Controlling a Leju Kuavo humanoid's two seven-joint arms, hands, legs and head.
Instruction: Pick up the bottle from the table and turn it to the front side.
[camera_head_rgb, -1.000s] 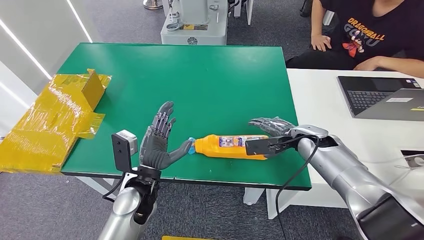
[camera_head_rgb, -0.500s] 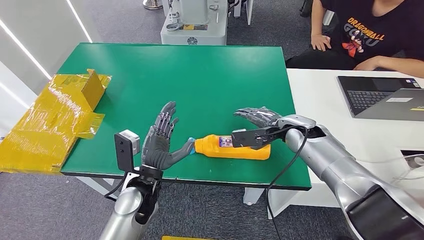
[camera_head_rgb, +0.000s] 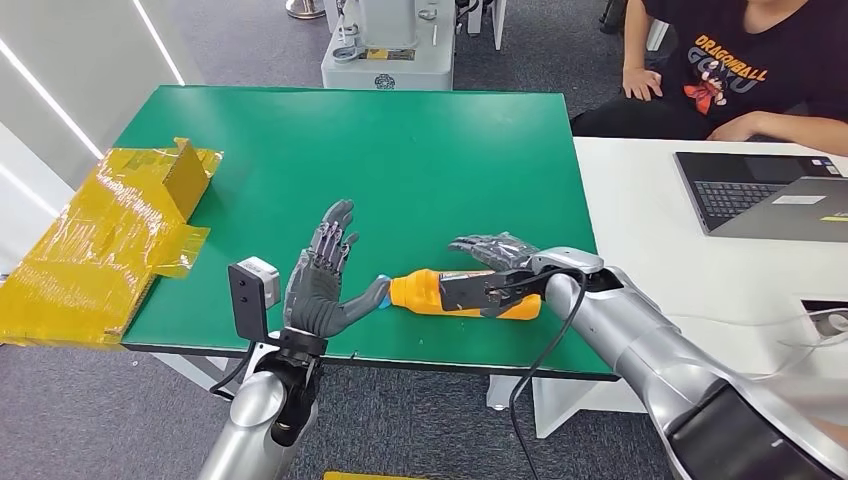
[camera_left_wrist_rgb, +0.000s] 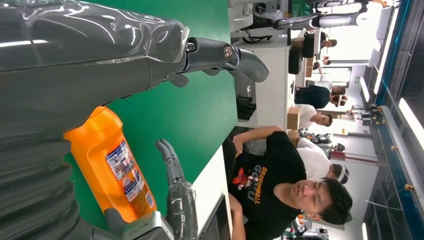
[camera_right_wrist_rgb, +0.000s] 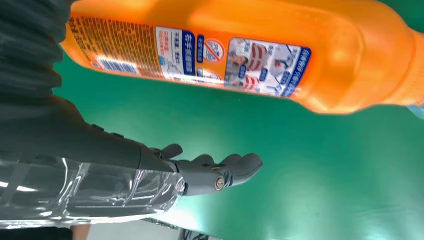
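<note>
Low in the frame, the orange detergent bottle (camera_head_rgb: 462, 293) lay on the green surface (camera_head_rgb: 400, 160) between the left hand (camera_head_rgb: 318, 290) and right hand (camera_head_rgb: 487, 252), both with fingers spread wide, holding nothing.

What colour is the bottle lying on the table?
Orange, with a white and blue label; the bottle shows best in the right wrist view.

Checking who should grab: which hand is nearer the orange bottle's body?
Right. The right hand hovers open over the orange bottle; the left hand stands open beside its cap end, thumb at the cap.
</note>
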